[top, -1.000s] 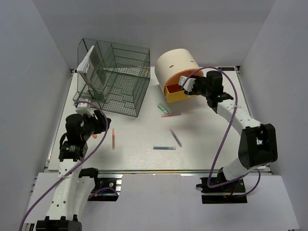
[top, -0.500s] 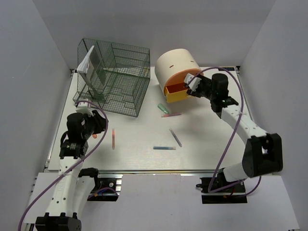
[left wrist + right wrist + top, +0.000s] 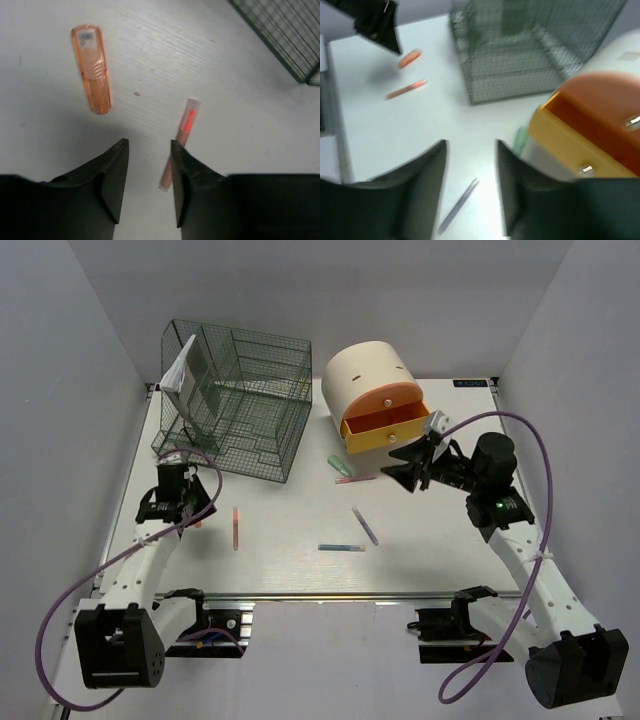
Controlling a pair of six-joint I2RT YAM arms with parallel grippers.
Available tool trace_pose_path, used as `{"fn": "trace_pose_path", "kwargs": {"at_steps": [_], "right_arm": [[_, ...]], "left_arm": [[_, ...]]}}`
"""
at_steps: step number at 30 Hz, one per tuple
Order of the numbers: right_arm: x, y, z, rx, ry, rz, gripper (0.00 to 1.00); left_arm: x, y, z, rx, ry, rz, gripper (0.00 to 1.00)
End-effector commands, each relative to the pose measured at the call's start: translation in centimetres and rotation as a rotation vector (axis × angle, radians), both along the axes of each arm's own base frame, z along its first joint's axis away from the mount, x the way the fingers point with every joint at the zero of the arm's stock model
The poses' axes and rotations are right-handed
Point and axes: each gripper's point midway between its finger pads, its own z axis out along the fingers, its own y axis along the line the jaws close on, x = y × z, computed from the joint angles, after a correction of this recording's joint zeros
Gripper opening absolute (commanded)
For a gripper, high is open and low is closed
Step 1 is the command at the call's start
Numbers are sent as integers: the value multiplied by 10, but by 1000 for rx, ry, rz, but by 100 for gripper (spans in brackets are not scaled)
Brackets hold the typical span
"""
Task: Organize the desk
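Observation:
The white desk holds loose pens: an orange-red pen, a blue one, a purple one, a pink one and a green one. My left gripper is open and empty over the left side. In its wrist view its jaws stand just short of the orange-red pen, with a stubby orange marker further off. My right gripper is open and empty, just below the pulled-out yellow drawer. Its wrist view is blurred and shows the purple pen.
A dark green wire rack with a folded paper stands at the back left. The cream cylindrical drawer unit stands at the back centre. A silver rail runs along the near edge.
The right gripper has drawn back from the drawer unit toward the near right, and the yellow drawer now stands pulled out. The left arm has stretched forward and lowered over the left side.

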Motion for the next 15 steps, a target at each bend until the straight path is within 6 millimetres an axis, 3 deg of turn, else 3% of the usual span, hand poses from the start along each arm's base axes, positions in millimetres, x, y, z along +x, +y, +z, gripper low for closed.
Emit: {"fn": "trace_pose_path", "kwargs": {"at_steps": [1,2,6,15], "right_arm": [[-25,7,-16,25,136,115,55],[-26,7,-16,22,138,115,58],[-31,5,-12,25,136,130,61],[-23,-9,-9,33,98,62,62]], "left_arm": [[1,24,4,80,26,115,52],[3,28,3,99,42,126,64],[3,49,-7,195,118,187,76],[16,66,-51,278,291,203,73]]}}
